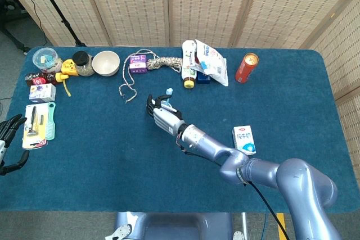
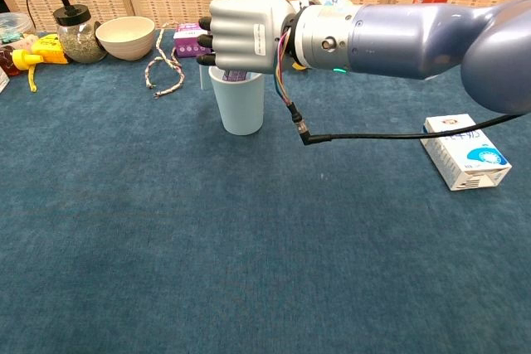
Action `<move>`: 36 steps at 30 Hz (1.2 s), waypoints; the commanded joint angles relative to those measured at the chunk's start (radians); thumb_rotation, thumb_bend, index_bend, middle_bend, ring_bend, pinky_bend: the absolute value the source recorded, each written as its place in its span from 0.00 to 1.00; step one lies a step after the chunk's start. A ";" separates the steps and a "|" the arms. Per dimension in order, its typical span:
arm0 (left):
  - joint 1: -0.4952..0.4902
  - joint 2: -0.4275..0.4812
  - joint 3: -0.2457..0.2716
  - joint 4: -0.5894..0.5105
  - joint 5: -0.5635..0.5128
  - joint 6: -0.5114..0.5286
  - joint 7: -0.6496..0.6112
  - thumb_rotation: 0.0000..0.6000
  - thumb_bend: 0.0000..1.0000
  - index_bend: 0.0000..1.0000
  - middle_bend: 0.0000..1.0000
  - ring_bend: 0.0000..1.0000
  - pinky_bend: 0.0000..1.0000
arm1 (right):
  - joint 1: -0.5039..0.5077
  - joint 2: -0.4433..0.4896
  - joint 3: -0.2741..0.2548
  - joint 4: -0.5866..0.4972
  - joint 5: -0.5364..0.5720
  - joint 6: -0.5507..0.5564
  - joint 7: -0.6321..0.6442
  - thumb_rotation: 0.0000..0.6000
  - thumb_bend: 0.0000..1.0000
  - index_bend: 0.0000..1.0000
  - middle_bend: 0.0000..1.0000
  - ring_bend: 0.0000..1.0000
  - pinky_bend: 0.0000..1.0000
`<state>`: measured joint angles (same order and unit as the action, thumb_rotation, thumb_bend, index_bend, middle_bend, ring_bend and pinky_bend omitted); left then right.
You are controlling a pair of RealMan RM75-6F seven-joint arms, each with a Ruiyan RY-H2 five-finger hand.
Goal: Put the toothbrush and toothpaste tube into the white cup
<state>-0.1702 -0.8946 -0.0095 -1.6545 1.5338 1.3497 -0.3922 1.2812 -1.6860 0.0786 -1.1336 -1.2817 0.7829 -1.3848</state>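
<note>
Chest view | right hand (image 2: 249, 35) above white cup (image 2: 240, 107) | fingers (image 2: 207, 41) curled just over rim, grasp unclear

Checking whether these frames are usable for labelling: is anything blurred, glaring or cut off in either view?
Head view: sharp, evenly lit, soft shadows; left hand cropped at the frame edge. Chest view: right hand looms large and hides much of the white plastic cup's rim; no strong glare.

no legible text on any item
</note>
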 commanded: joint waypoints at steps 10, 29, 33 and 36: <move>-0.002 -0.001 0.003 -0.004 0.002 -0.003 0.012 1.00 0.45 0.00 0.00 0.00 0.00 | -0.019 -0.012 0.018 -0.006 0.019 0.070 -0.067 1.00 0.68 0.00 0.03 0.05 0.44; -0.005 0.002 0.005 -0.002 0.004 -0.007 0.002 1.00 0.45 0.00 0.00 0.00 0.00 | -0.020 0.073 0.044 -0.128 0.028 0.127 -0.158 1.00 0.68 0.00 0.00 0.02 0.43; -0.004 0.003 0.006 0.000 0.007 -0.005 -0.006 1.00 0.45 0.00 0.00 0.00 0.00 | -0.030 0.152 0.057 -0.217 0.022 0.160 -0.175 1.00 0.68 0.00 0.00 0.02 0.43; -0.003 0.004 0.008 0.001 0.012 0.000 -0.008 1.00 0.45 0.00 0.00 0.00 0.00 | -0.045 0.232 0.072 -0.290 0.020 0.192 -0.174 1.00 0.68 0.00 0.01 0.02 0.43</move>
<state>-0.1733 -0.8908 -0.0021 -1.6540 1.5446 1.3492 -0.4001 1.2502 -1.5155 0.1349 -1.3654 -1.2574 0.9432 -1.5532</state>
